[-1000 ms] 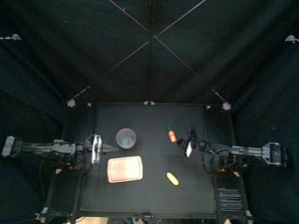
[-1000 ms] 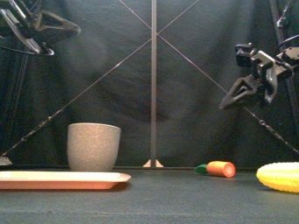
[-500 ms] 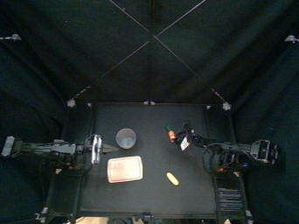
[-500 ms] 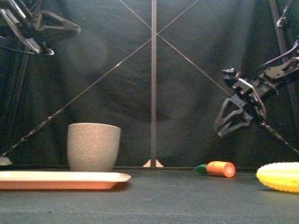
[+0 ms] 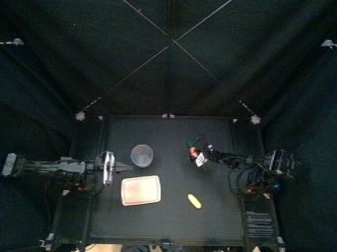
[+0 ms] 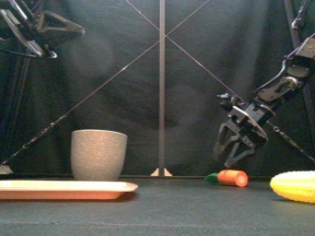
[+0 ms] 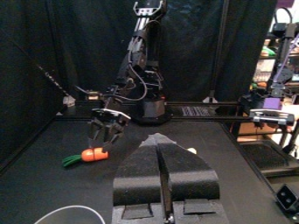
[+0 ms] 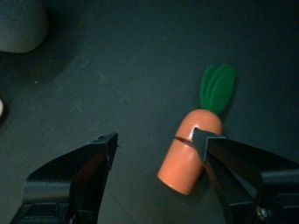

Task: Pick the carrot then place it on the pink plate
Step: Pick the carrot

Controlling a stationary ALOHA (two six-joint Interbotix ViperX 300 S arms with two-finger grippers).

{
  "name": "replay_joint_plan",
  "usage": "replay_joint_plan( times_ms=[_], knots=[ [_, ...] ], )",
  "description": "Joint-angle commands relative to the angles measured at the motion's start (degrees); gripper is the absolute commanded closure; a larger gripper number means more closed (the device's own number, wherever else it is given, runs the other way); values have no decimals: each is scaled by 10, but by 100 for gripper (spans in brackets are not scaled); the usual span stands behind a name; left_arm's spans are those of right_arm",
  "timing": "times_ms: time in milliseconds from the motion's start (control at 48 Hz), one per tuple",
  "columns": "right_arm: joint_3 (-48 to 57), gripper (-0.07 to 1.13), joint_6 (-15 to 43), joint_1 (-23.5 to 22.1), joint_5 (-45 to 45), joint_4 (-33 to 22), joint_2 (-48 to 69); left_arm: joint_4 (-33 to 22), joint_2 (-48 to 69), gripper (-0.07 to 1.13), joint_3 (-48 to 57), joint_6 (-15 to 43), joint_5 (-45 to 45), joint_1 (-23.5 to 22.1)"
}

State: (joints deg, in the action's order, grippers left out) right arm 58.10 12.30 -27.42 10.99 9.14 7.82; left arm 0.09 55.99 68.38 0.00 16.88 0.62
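The pink plate (image 6: pixel 62 190) lies near left on the black surface (image 5: pixel 171 133) and a yellow corn (image 6: pixel 296 186) near right. Farther back, right of the grey cup (image 6: pixel 99 154), lies the carrot (image 6: pixel 229 177). The right end effector (image 6: pixel 234 153) hangs just above it, released and empty. The left end effector (image 7: pixel 163 147) rests clenched at the left, before black curtains.

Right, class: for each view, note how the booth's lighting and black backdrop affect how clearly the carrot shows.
Front view: the carrot stands out orange against the black curtain, below the right gripper. Top view: only a small bright speck on the dark table. Right wrist view: evenly lit between the open jaws, no strong glare.
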Motion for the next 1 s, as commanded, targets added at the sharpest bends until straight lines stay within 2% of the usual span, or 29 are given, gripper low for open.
replay_joint_plan(
  times_ms=[21, 708, 812, 1000],
  knots=[
    [-11, 5, -1, -11, 2, -4, 0, 1, 0, 108, -6, 0, 3, -2],
    [-21, 8, 0, 3, -40, 1, -40, 1, 0, 108, -1, 0, 3, -2],
    [-27, 16, 0, 8, -41, 1, -44, 0, 0, 108, -1, 0, 4, -2],
    [-39, 47, 1, 23, -41, 2, -55, 1, 0, 108, 0, 0, 3, -2]
  ],
)
